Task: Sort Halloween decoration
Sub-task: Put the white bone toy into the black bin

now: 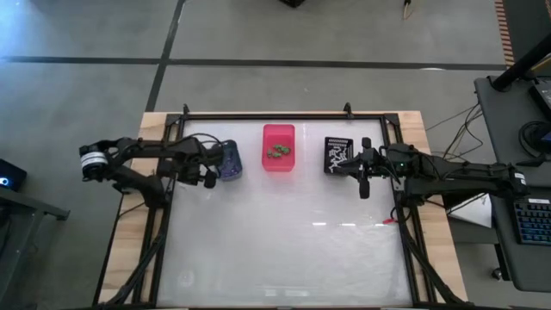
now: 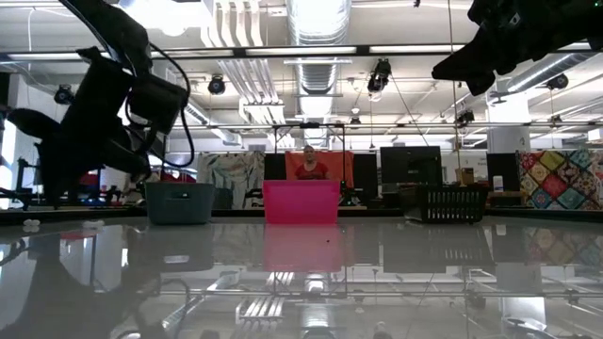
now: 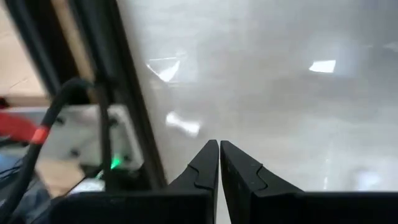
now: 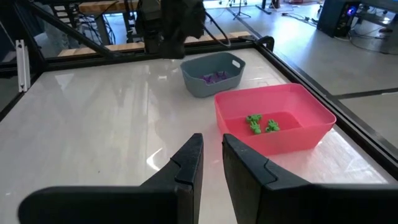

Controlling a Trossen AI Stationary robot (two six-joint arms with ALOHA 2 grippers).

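Nearest you, the right gripper [image 4: 211,158] sat at the bottom of its wrist frame, fingers a narrow gap apart and holding nothing. Just past it, at centre right, the pink bin [image 4: 273,124] held green trinkets [image 4: 261,124]. Farther up the frame, the blue-grey bin [image 4: 211,73] held purple trinkets [image 4: 214,77]. In the overhead view, right of centre, the black bin [image 1: 339,155] held white trinkets [image 1: 338,156]. The left gripper [image 3: 219,163] was pressed shut and empty, beside the blue-grey bin. You could see two loose white pieces on the table [image 1: 284,232], so the sorting looked unfinished.
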